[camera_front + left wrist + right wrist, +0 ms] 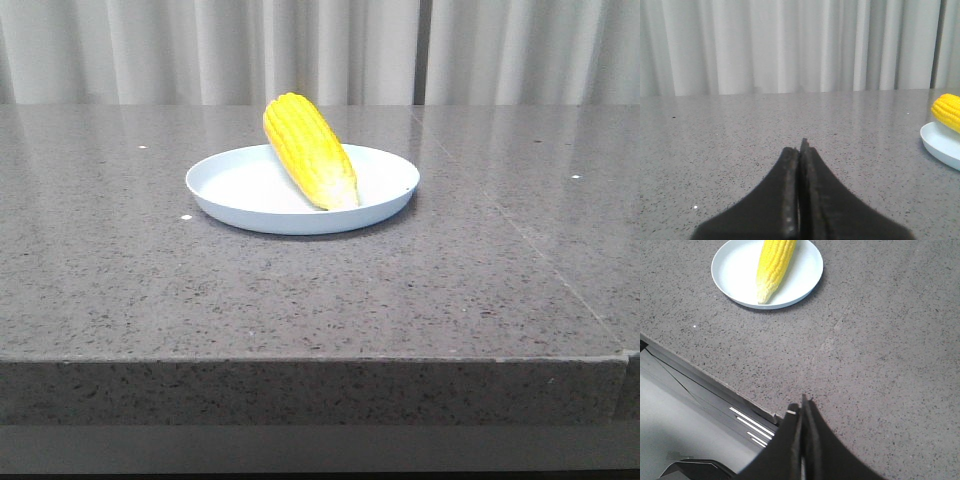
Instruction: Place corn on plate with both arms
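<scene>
The yellow corn (308,149) lies on the pale blue-white plate (240,190) in the middle of the grey table, its paler tip toward the front and its thick end resting on the far rim. Neither gripper shows in the front view. In the left wrist view my left gripper (801,145) is shut and empty, low over bare table, with the corn (947,111) and plate (940,146) far off to one side. In the right wrist view my right gripper (802,402) is shut and empty above the table's front edge, well away from the corn (772,266) and plate (735,271).
The table is grey speckled stone (120,280) with a seam running toward the front right. Its front edge (705,375) drops to a grey frame below. Pale curtains (320,50) hang behind the table.
</scene>
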`<state>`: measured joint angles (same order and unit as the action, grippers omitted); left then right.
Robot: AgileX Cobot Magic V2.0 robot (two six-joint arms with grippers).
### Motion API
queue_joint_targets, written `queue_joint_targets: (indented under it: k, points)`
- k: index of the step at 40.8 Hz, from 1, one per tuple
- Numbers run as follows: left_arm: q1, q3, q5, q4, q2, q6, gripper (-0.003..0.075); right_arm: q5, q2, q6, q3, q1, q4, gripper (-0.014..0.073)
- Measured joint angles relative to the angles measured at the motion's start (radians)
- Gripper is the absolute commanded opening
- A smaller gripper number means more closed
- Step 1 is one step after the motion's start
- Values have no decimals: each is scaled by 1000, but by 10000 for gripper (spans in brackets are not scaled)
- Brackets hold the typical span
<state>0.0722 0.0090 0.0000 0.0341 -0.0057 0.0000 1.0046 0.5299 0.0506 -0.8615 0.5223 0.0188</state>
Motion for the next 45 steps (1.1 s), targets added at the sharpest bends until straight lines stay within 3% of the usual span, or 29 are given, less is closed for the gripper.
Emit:
queue_joint_targets:
  k: [40,45]
  points:
    - [0,0,0,-41,0,0,-20,-2,-3,-2,4,0,0,-87]
    - [0,0,0,-41,0,0,-20,-41,-45,-2,54,-54,0,-87]
